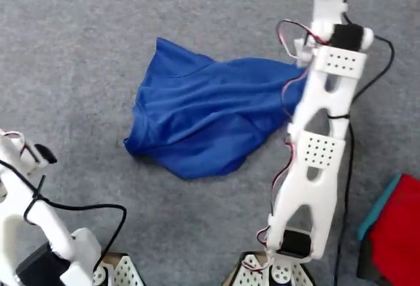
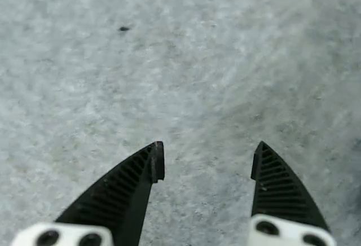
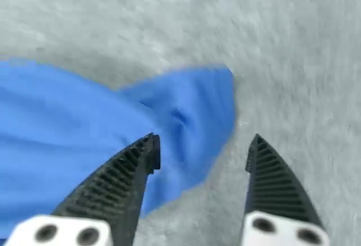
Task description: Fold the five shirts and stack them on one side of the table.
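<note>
Crumpled blue fabric shirt (image 1: 203, 119) is seen lying near the middle of a grey felt-covered table (image 1: 79, 56). Over its edge the right gripper (image 3: 204, 140) is held spread; the left gripper (image 2: 209, 144) is held spread above bare felt.

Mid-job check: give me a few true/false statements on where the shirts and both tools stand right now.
1. The blue shirt lies crumpled and unfolded in the middle of the table. True.
2. The left tool is open over bare grey table. True.
3. The right tool is above an edge of the blue shirt. True.
4. The right tool is shut on the blue shirt. False: its fingers are apart and grip nothing.
5. The red cloth lies on top of the blue shirt. False: it sits at the table's edge near the right arm's base, apart from the blue shirt.
</note>
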You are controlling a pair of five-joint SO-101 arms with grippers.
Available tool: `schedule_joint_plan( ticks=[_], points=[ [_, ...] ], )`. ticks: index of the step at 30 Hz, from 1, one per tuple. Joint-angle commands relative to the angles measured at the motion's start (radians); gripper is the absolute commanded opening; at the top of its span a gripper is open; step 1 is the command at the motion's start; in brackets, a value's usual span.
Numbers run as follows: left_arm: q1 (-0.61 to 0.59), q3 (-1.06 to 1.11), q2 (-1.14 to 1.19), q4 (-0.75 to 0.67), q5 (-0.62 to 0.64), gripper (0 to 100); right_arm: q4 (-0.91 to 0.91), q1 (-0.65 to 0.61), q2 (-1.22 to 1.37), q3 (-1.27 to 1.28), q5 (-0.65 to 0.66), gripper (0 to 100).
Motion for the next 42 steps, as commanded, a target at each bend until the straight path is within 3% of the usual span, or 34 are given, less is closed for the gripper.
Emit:
schedule_joint_plan(
  ticks=[1,5,9,21,27,32,34,38,42],
  points=[
    [-0.058,-0.009,-0.033,0.003,0.009,25,0.018,-0.090,-0.156,-0.041,0.006,22.3],
    [-0.123,-0.014,-0.033,0.002,-0.002,25,0.020,-0.206,-0.236,-0.039,0.008,20.9],
    [-0.176,-0.011,-0.033,0.002,-0.101,25,0.020,-0.348,-0.308,0.045,0.008,21.0],
    [-0.362,-0.011,-0.033,0.002,-0.226,25,-0.008,-0.754,-0.522,0.829,0.005,21.4],
    [-0.413,-0.006,-0.033,0.002,-0.238,25,-0.199,-0.800,-0.438,1.023,0.006,21.2],
    [-0.460,-0.006,-0.033,0.002,-0.238,25,-0.322,-0.799,-0.285,1.020,0.005,20.8],
    [-0.479,-0.008,-0.033,0.002,-0.238,25,-0.318,-0.794,-0.237,0.977,0.005,17.6],
    [-0.509,-0.011,-0.033,0.002,-0.238,25,-0.241,-0.779,-0.189,0.871,0.005,0.0],
    [-0.519,-0.012,-0.033,0.000,-0.238,25,-0.075,-0.771,-0.189,0.708,0.005,3.4]
  ],
)
